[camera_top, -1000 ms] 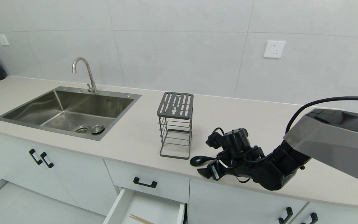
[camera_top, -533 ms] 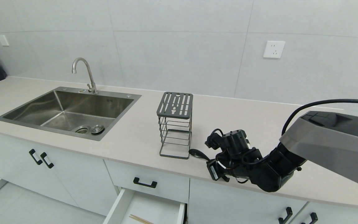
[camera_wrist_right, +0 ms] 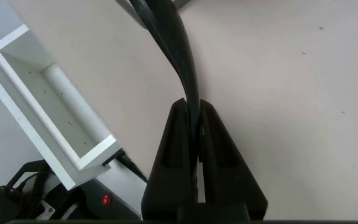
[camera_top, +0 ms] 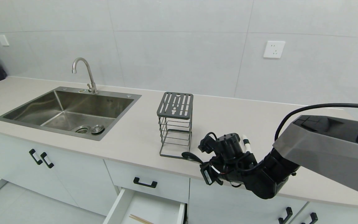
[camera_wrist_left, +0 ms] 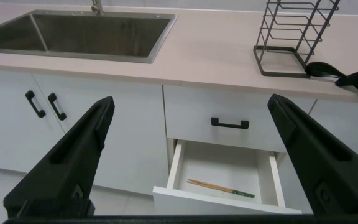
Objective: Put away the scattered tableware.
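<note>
The right gripper (camera_top: 206, 173) has its jaws closed on the handle of a black spoon (camera_top: 187, 155). The spoon's bowl sticks out ahead of the jaws, just beside the foot of the wire rack (camera_top: 175, 124). It appears still to rest on the counter (camera_top: 129, 140), though the head view leaves that uncertain. The open drawer (camera_top: 144, 207) lies below the jaws and to their left, with a pair of chopsticks (camera_top: 139, 219) already inside. The left gripper (camera_wrist_left: 190, 130) hangs with jaws spread wide, holding nothing, the drawer below and ahead of them. The task looks well along: chopsticks stored, spoon gripped. What remains is carrying the spoon over the drawer, releasing it, putting away the white item still on the counter, and probably shutting the drawer.
</note>
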Controlling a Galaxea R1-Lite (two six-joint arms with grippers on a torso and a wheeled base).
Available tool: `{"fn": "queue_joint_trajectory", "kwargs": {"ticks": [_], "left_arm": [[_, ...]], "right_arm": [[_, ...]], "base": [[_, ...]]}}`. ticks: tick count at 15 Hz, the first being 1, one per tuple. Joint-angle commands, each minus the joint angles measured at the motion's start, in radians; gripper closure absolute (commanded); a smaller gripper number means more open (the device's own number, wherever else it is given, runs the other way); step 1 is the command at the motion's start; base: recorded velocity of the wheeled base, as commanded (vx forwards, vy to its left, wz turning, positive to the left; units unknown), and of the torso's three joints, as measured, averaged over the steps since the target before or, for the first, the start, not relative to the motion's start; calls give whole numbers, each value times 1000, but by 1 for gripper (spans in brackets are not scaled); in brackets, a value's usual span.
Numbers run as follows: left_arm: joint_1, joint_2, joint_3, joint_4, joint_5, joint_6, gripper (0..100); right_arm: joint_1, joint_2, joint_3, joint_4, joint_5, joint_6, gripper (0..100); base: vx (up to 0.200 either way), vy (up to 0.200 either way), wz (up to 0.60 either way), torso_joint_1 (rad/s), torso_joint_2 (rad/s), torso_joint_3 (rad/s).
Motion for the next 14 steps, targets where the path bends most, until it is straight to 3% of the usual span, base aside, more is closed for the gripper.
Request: {"fn": "queue_joint_trajectory", "kwargs": {"ticks": [1, 8, 12, 14], "left_arm": [[0, 1, 0, 0, 0, 0, 0], [0, 1, 0, 0, 0, 0, 0], [0, 1, 0, 0, 0, 0, 0], [0, 1, 0, 0, 0, 0, 0]], "right_arm": [[29, -10, 9, -4, 0, 0, 100], [144, -132, 121, -5, -1, 12, 100], [285, -181, 207, -5, -21, 0, 100], [302, -183, 203, -21, -21, -3, 100]], "base": [[0, 0, 0, 0, 0, 0], [0, 0, 0, 0, 0, 0], [0, 0, 0, 0, 0, 0], [0, 0, 0, 0, 0, 0]]}}
